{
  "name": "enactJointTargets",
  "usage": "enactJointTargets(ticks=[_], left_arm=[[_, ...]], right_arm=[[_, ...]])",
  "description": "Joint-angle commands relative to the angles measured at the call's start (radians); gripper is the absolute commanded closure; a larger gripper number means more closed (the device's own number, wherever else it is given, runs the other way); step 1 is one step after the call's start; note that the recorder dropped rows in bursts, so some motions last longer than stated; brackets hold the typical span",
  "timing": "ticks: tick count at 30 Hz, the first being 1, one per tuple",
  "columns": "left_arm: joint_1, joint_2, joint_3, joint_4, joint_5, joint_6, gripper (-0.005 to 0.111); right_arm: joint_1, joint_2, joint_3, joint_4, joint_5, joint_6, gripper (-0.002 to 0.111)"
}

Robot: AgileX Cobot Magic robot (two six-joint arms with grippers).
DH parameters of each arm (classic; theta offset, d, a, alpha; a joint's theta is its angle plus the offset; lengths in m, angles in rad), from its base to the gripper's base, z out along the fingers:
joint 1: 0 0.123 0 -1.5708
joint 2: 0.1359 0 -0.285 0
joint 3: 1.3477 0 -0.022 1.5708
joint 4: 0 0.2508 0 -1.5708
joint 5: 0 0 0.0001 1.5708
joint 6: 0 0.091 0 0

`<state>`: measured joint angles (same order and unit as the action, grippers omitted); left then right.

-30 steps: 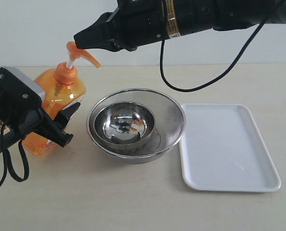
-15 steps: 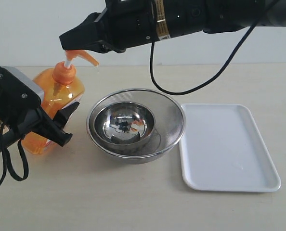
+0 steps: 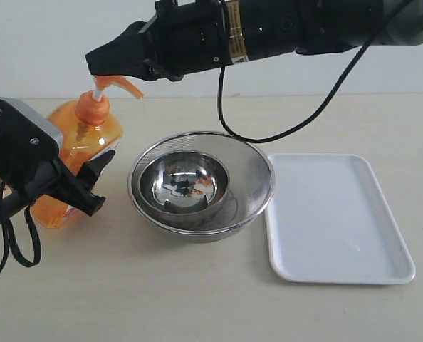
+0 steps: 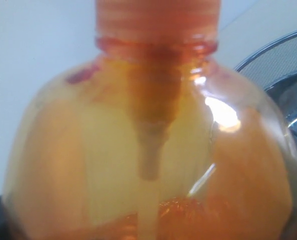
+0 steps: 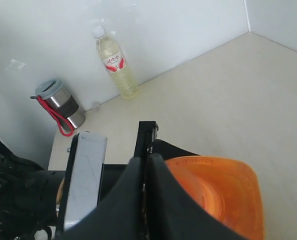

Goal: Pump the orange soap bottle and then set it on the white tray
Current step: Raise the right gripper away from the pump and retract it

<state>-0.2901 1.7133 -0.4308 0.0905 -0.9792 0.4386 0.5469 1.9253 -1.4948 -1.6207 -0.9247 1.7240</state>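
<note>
Right gripper (image 3: 99, 65): jaws closed together, tip sitting on the pump head (image 3: 122, 83) of the orange soap bottle (image 3: 90, 135). Left gripper (image 3: 90, 187) is clamped on the bottle's body; the bottle leans, at the left side of the table (image 3: 197, 299). Left wrist view: dip tube (image 4: 148, 150) down the middle, orange liquid (image 4: 178, 212) low in the body. Just right of the bottle: steel bowl (image 3: 184, 182) nested in a mesh bowl (image 3: 253, 174). White tray (image 3: 340, 214) just beside the mesh bowl's right rim, well apart from the bottle. Right wrist view: plastic bottle (image 5: 116, 62) of pale yellow liquid and lidded steel tumbler (image 5: 58, 102) by the wall.
</note>
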Motion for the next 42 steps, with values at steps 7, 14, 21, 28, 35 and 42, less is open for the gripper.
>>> enactJointTargets(ticks=[7,14,21,28,35,42], left_arm=[[-0.013,-0.007,-0.012,0.057,-0.063,-0.017,0.102],[-0.013,-0.007,-0.012,0.057,-0.065,-0.019,0.102],[-0.013,-0.007,-0.012,0.057,-0.065,-0.019,0.102],[-0.013,-0.007,-0.012,0.057,-0.065,-0.019,0.102],[-0.013,-0.007,-0.012,0.057,-0.067,-0.04,0.102],[-0.013,-0.007,-0.012,0.053,-0.079,-0.08,0.102]], right_arm=[[0.01,0.04,0.018,-0.124,0.01,-0.01,0.107],[0.008,0.001,0.018,-0.124,0.02,-0.01,0.107],[-0.012,-0.112,0.018,-0.124,0.024,0.006,0.107],[-0.087,-0.195,0.018,-0.124,-0.108,0.076,0.106],[-0.156,-0.25,0.018,-0.124,-0.153,0.128,0.058],[-0.262,-0.319,0.018,-0.124,-0.152,0.177,0.092]])
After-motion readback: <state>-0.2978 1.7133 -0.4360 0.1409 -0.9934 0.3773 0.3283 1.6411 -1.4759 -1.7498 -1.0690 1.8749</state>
